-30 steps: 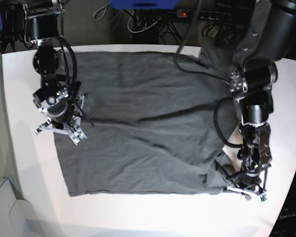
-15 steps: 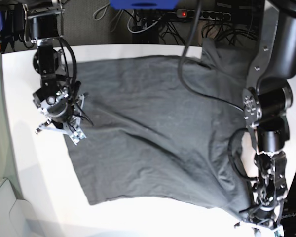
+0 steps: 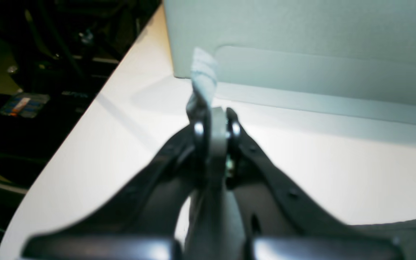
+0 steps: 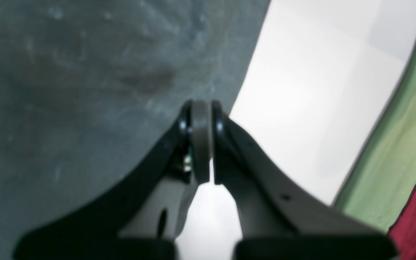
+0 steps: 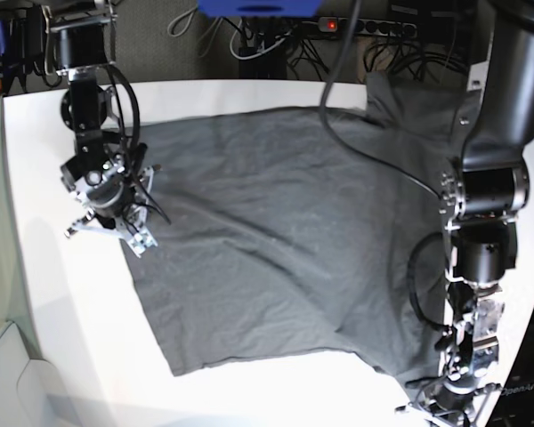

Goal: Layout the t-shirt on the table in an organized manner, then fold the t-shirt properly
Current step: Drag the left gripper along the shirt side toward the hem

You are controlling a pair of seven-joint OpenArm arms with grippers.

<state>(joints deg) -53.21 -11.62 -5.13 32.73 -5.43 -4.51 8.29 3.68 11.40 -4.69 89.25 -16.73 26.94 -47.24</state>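
While the shirt [image 5: 285, 240] lies skewed across the tabletop [image 5: 62, 302], only the left [image 5: 445, 411] tool is clamped on its edge; the right one is shut and empty above it.

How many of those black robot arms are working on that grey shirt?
2. The right arm stands at the t-shirt's edge on the base view's left; the left arm reaches down its other side to the near corner.
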